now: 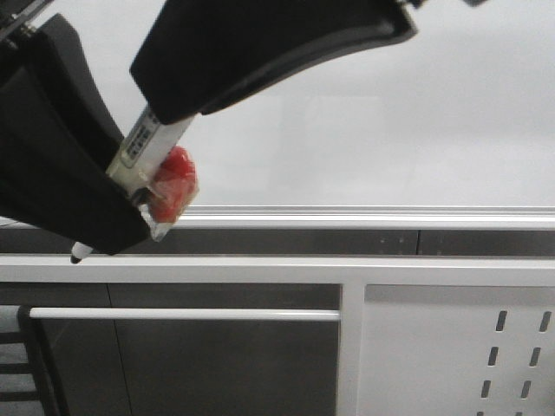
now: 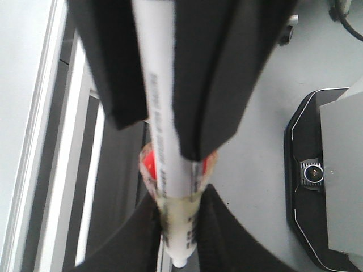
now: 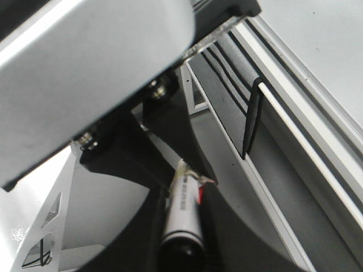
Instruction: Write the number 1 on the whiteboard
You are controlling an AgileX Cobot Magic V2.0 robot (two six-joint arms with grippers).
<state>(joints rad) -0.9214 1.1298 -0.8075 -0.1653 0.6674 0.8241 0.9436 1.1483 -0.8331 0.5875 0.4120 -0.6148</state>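
A white marker (image 1: 149, 143) with a red piece in clear wrap behind its barrel is held by both grippers in front of the whiteboard (image 1: 390, 121). My left gripper (image 1: 121, 208) is shut on the marker's lower part, and a small dark tip (image 1: 76, 257) pokes out below it. My right gripper (image 1: 165, 113) comes in from the upper right and is shut on the upper part. In the left wrist view the marker (image 2: 161, 113) runs between my left gripper (image 2: 178, 226) fingers. In the right wrist view my right gripper (image 3: 184, 226) clamps its black rear end (image 3: 182, 249). The number 1 is out of view.
The whiteboard's silver frame edge (image 1: 364, 212) runs across below the board. Under it are a white rail (image 1: 182, 314) and a white perforated metal panel (image 1: 460, 347). A black frame (image 1: 35, 364) stands at the lower left. A black base unit (image 2: 317, 187) sits on the grey floor.
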